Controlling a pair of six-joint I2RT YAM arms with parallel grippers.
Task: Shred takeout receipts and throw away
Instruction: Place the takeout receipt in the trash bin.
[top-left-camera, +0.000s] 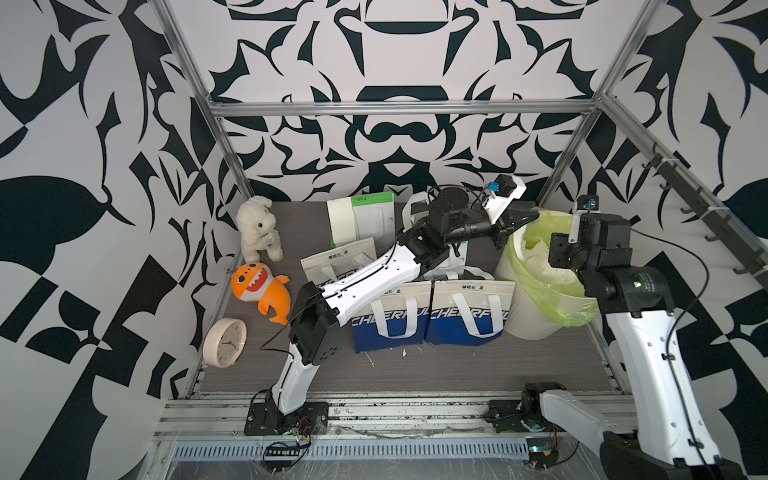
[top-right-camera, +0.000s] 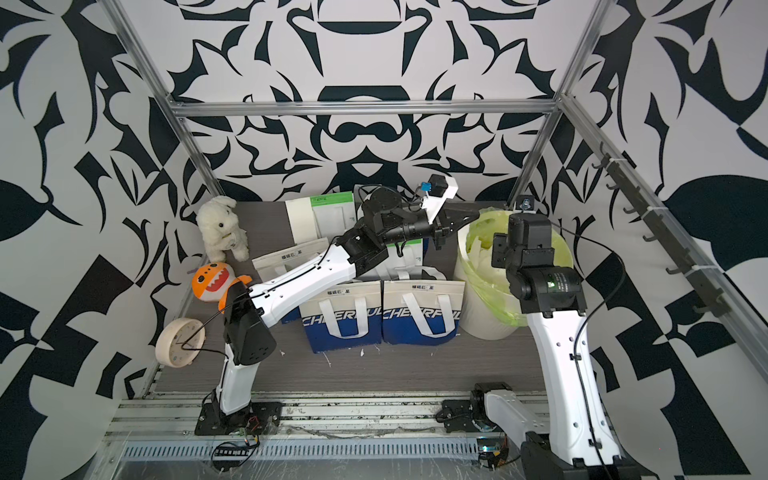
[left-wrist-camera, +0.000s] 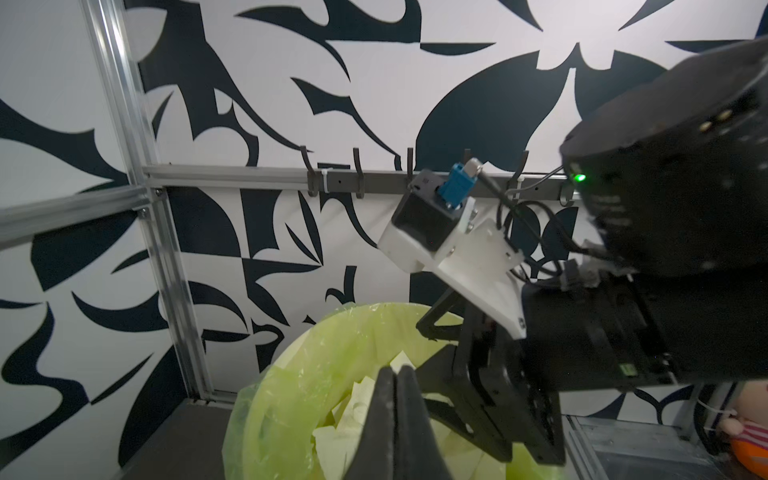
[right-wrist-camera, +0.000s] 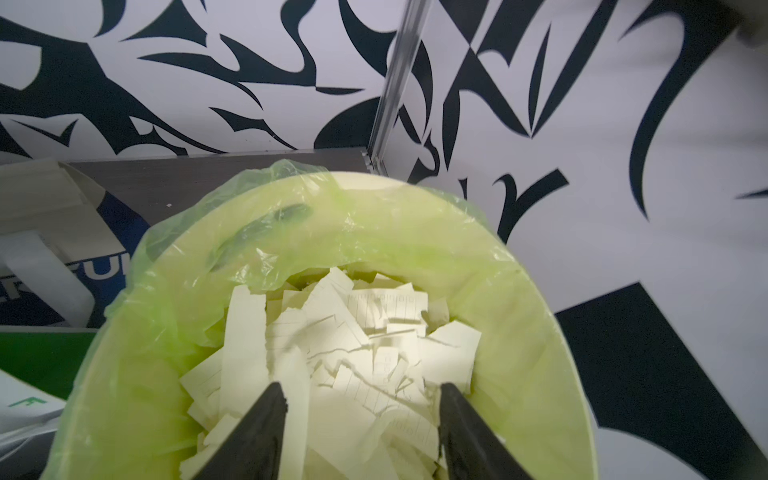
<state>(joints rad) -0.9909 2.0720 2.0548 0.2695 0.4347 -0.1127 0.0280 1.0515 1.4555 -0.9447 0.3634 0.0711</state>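
At the right of the counter (top-left-camera: 457, 374), over the green-lined bin (right-wrist-camera: 536, 299) where torn receipts (right-wrist-camera: 374, 332) lie heaped, right jaws gape empty, seemingly to drop scraps, while left jaws are pressed shut on nothing visible.

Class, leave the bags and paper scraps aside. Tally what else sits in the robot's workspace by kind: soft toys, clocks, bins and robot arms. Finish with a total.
Soft toys: 2, the white bunny and the orange shark
Clocks: 1, the round clock
Bins: 1, the lined bin
Robot arms: 2, the left arm and the right arm
Total: 6
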